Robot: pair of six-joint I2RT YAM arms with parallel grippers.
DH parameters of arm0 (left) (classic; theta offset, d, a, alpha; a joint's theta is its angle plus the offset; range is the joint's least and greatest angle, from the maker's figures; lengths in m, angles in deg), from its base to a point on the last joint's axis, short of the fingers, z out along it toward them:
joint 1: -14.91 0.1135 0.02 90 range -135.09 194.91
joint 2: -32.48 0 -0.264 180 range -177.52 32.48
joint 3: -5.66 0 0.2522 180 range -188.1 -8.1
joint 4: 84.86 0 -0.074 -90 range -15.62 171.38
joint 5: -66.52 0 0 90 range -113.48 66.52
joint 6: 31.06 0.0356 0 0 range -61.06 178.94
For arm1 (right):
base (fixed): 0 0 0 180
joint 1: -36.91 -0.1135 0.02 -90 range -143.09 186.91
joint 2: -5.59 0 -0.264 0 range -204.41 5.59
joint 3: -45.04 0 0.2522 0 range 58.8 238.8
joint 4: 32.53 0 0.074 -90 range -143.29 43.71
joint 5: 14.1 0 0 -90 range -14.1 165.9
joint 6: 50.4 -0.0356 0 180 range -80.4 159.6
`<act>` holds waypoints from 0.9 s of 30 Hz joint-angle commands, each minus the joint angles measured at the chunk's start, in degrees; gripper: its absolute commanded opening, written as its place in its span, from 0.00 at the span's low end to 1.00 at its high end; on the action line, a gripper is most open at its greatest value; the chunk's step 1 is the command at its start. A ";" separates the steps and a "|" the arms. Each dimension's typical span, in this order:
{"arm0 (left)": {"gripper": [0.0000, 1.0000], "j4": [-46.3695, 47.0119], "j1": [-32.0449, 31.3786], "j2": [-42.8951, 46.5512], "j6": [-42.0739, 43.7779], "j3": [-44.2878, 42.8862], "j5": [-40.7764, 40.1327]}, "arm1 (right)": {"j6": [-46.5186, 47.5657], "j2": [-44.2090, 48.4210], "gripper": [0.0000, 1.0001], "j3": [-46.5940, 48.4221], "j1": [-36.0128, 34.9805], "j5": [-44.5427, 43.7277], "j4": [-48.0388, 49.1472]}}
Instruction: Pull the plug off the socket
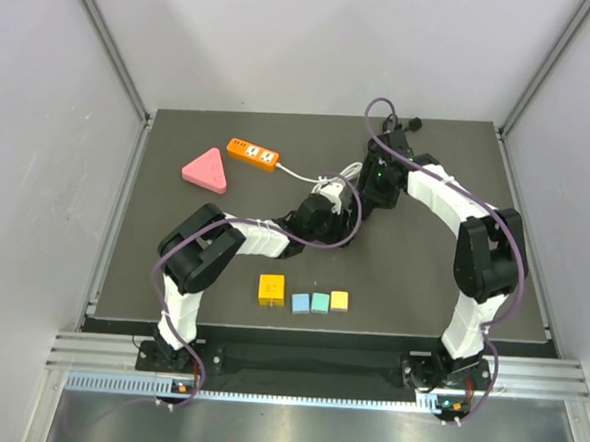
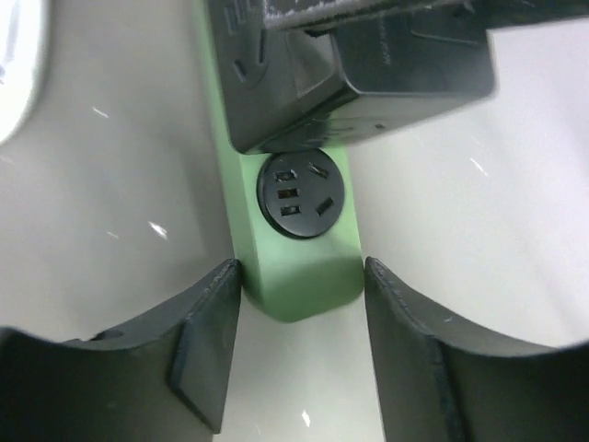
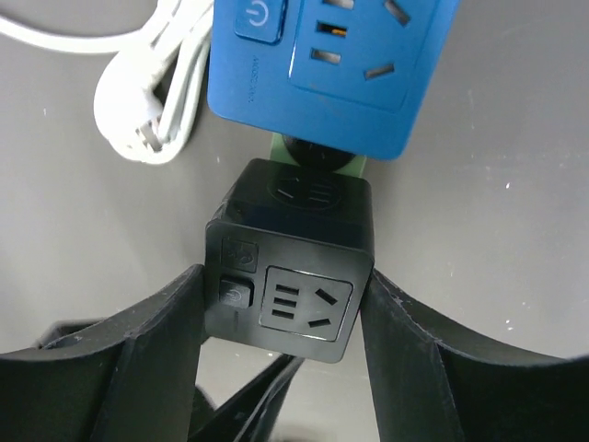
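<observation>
- The left gripper (image 2: 302, 273) is about half open around the near end of the green plastic power strip (image 2: 304, 293); one finger is beside each side.
- Just past those fingers there is a round black socket (image 2: 301, 195) in the strip with nothing in it; right behind it sits the black cube-shaped plug block (image 3: 294, 249), still pushed into the strip.
- The right gripper (image 3: 281, 281) pinches that black block from both sides; its fingers touch the block.
- So I think the right side's grabbing is done and the pulling is left; the block has not come out yet.
- I think the left side must hold the strip still while the right side lifts the block away.
- A big blue plastic socket block (image 3: 322, 64) sits just beyond the black one; it could get bumped.
- A looped white cable (image 3: 152, 115) lies beside the blue block, near the pull.
- Near the arm bases, a row of small coloured cubes (image 1: 271, 289) rests on the dark grey table (image 1: 422, 279), well apart from the job.
- Farther back lie an orange power strip (image 1: 253, 153) and a pink rounded triangle (image 1: 206, 169); neither is in the way.
</observation>
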 commanded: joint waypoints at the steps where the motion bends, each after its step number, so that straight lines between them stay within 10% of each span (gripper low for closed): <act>1: 0.61 -2.32 2.38 4.15 -2.92 1.55 14.78 | 6.19 7.00 0.00 -2.63 0.40 6.32 8.31; 6: 0.75 -0.13 6.69 7.23 -6.63 3.58 25.06 | 8.04 9.46 0.00 -8.59 1.37 10.78 14.29; 17: 0.75 -0.93 9.59 -1.55 -14.18 -4.32 38.43 | 3.21 10.87 0.00 -16.17 4.18 20.47 25.63; 27: 0.70 -1.87 10.38 -1.74 -15.60 -2.31 35.47 | 1.28 11.66 0.00 -19.51 5.59 23.72 28.88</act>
